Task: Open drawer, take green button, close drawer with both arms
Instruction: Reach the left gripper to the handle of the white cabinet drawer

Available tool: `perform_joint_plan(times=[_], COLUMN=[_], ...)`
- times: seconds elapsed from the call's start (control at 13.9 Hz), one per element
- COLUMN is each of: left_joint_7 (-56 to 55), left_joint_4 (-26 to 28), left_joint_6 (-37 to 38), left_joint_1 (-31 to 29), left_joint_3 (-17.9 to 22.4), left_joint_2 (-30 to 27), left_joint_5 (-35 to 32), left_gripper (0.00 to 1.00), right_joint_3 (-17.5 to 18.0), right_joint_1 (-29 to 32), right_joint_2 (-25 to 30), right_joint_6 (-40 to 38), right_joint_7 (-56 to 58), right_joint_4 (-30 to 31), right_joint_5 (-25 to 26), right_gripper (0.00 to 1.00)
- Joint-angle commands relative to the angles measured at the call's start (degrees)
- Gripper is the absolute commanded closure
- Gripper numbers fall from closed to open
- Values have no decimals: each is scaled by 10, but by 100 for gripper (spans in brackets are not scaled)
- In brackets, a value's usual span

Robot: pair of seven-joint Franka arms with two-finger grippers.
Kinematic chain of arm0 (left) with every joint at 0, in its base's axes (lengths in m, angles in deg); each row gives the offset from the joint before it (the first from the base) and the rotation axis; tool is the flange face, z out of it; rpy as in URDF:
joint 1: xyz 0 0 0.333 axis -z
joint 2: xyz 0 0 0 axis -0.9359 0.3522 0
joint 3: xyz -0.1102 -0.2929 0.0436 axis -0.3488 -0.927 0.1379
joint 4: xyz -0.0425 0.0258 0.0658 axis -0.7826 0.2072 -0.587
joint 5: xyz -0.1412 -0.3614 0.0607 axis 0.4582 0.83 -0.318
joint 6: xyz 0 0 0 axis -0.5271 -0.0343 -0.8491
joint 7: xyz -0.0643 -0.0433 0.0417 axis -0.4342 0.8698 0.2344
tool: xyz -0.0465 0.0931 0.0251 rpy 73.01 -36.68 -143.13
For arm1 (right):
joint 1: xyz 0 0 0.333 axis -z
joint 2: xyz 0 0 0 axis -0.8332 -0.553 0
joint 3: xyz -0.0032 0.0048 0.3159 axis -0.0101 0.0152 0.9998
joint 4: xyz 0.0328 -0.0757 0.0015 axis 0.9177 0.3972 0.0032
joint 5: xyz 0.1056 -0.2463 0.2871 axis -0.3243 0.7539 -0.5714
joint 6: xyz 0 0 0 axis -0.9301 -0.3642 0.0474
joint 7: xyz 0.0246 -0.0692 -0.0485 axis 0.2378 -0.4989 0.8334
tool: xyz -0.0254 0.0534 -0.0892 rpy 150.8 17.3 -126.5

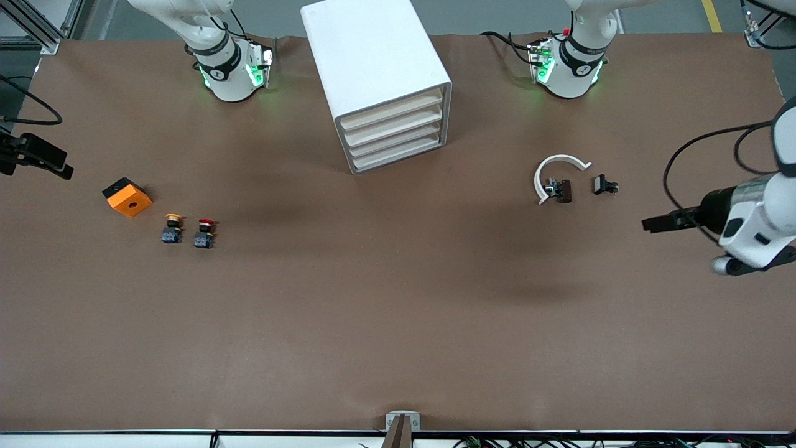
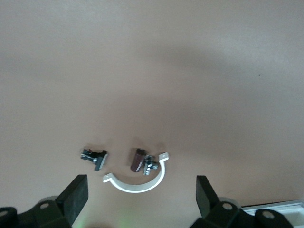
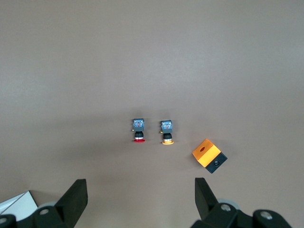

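The white cabinet [image 1: 373,62] stands at the table's middle between the arm bases, all four cream drawers shut. The drawer [image 1: 398,157] is its bottommost one. The green-capped button is hidden. My left gripper [image 1: 650,224] hangs open and empty over the left arm's end of the table; its wrist view shows the open gripper [image 2: 140,190] high above small parts. My right gripper [image 1: 62,169] hangs open and empty over the right arm's end of the table; its wrist view shows the open gripper [image 3: 140,192] high above two buttons.
Toward the right arm's end lie an orange box [image 1: 127,197], a yellow-capped button [image 1: 173,228] and a red-capped button [image 1: 204,232]. Toward the left arm's end lie a white C-shaped clamp [image 1: 553,171], a brown part [image 1: 563,190] and a small black part [image 1: 603,185].
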Motion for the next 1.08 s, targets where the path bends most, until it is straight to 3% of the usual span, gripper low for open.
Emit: perform_joint_plan(times=[0.0,0.5,1.01], left_joint_7=[-28,-129,-411], left_joint_4=[-22,-13,-15], left_joint_6=[-14,-125,-148], left_joint_1=[10,65,139], left_joint_3=[-2,-2,-2], left_joint_2=[29,137,185], left_joint_5=[32,62,81], left_gripper=[0,0,0], right_joint_3=[5,5,5], right_joint_1=[8,7,7], right_joint_2=[-7,-7,-9], right_joint_6=[-4,-4,-4], right_joint_7=[6,6,6], right_joint_4=[-14,-14,-14], right_joint_5=[0,0,1], right_gripper=[0,0,0])
